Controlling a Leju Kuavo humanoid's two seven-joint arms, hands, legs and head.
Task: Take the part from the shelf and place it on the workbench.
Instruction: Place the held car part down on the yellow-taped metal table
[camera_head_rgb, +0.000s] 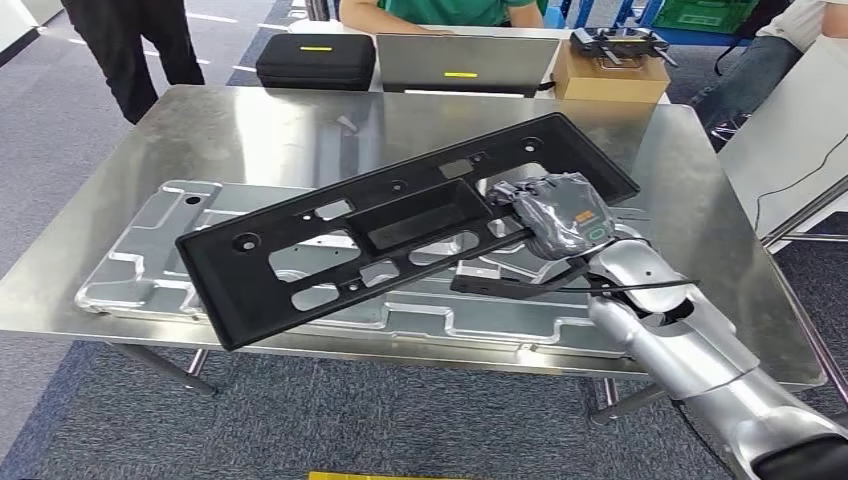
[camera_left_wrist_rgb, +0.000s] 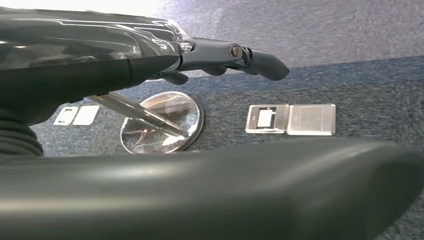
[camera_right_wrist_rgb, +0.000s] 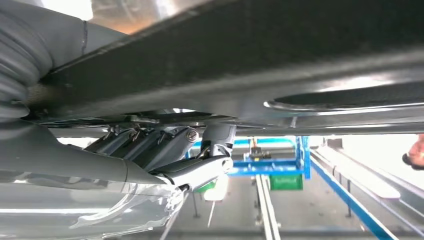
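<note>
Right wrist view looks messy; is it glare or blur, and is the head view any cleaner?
Right wrist view: black part up close and soft, backlit by blown-out brightness behind. Head view: sharp, but the steel workbench throws broad glare; right hand reads clearly.

Industrial workshop or factory test area, indicated by a steel workbench (camera_head_rgb: 250, 130), a pressed metal panel (camera_head_rgb: 150, 270), blue racking (camera_right_wrist_rgb: 280, 165), a green crate (camera_right_wrist_rgb: 286, 181), grey carpeted flooring (camera_head_rgb: 60, 130), equipment cases (camera_head_rgb: 315, 60) laid out behind

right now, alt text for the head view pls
The robot's right hand holds a long black plastic part tilted above a silver metal tray lying on a steel workbench. Beyond the bench stand a black case and people.
</note>
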